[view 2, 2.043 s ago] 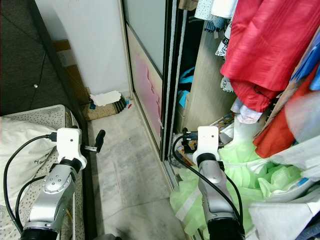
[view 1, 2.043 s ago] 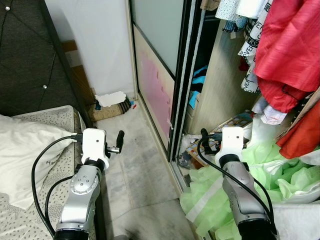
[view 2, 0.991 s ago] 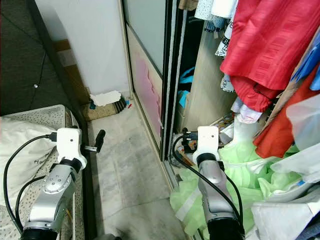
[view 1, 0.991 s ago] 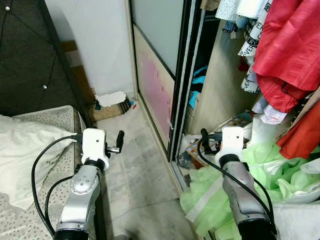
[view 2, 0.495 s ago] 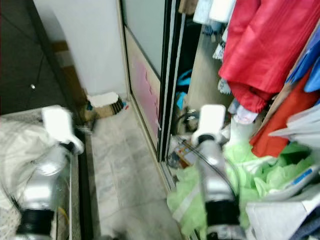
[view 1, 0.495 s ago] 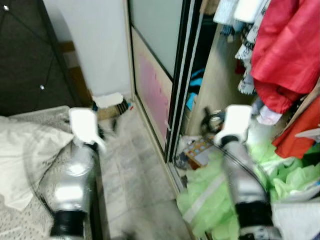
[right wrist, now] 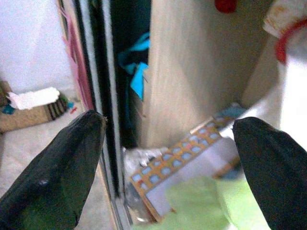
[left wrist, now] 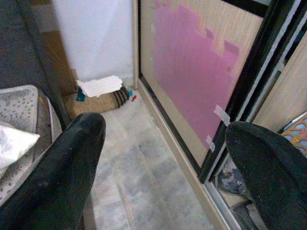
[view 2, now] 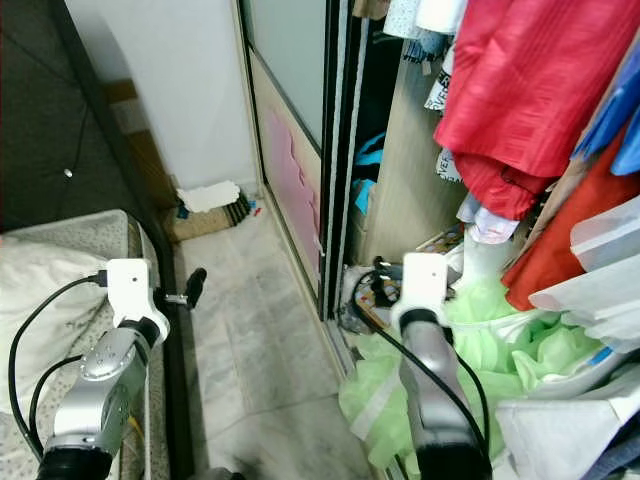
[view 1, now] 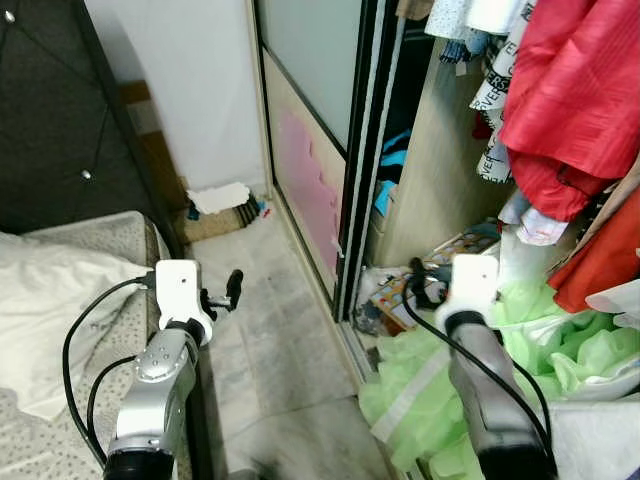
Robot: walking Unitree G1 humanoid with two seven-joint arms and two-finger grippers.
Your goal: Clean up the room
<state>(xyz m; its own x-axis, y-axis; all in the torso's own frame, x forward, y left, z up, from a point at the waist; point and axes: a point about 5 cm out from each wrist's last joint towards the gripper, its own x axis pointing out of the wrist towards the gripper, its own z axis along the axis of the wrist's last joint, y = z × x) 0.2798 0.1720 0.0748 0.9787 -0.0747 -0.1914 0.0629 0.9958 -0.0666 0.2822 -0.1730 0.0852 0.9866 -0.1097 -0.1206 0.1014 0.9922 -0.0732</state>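
Note:
I stand in a narrow aisle between a bed (view 1: pixel 90 240) and an open wardrobe. My left gripper (view 1: pixel 232 290) is held out over the marble floor (view 1: pixel 270 330), open and holding nothing; the left wrist view shows its fingers (left wrist: pixel 67 163) wide apart. My right gripper (view 1: pixel 420 282) hovers at the wardrobe's foot, open and empty, above a heap of light green fabric (view 1: pixel 430 390). Ahead of it lies a patterned flat box (right wrist: pixel 177 163) among scraps. Red garments (view 1: pixel 570 90) hang above on the right.
The sliding wardrobe door (view 1: pixel 310 160) with a pink panel and black frame (view 1: pixel 362 180) divides floor from closet. A torn cardboard piece with white paper (view 1: pixel 220 197) sits at the far wall. A white pillow (view 1: pixel 50 300) lies on the bed, against a dark headboard (view 1: pixel 50 120).
The view blurred half a second ago and has steadied, shifted slightly. Both arms sit a little lower in the picture. Both grippers stay open and nothing was picked up.

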